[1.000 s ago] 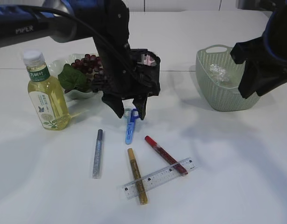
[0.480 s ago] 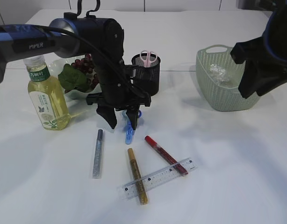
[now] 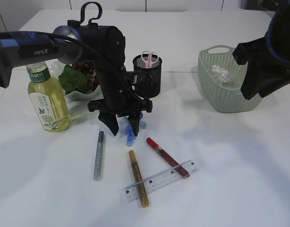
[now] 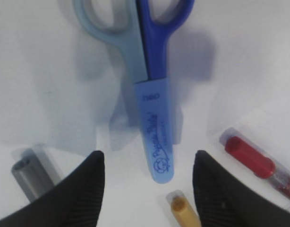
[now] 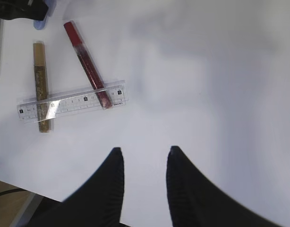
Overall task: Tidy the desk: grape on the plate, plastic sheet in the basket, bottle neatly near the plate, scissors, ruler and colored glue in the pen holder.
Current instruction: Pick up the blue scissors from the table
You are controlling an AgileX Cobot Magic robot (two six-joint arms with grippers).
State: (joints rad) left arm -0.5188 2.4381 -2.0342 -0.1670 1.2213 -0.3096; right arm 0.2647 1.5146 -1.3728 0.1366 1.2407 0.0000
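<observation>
Blue sheathed scissors [image 4: 152,109] lie on the white table, and my left gripper [image 4: 147,156] stands open just over their tip, one finger on either side, touching nothing. From outside, that gripper [image 3: 122,128] hides most of the blue scissors [image 3: 130,138]. Pink scissors [image 3: 148,57] stand in the black pen holder [image 3: 149,82]. Silver [image 3: 98,155], gold [image 3: 139,178] and red [image 3: 166,157] glue pens lie near the clear ruler [image 3: 161,180]. My right gripper [image 5: 145,149] is open and empty above bare table.
Grapes [image 3: 86,64] rest on the plate [image 3: 78,95] behind the left arm, with the yellow bottle [image 3: 46,97] upright beside it. The green basket [image 3: 225,92] at the right holds the crumpled plastic sheet [image 3: 220,73]. The right arm [image 3: 265,56] hangs beside the basket.
My left gripper has come away from the pen holder and down over the blue scissors, still open. The pink scissors in the holder now show. The right arm has not moved.
</observation>
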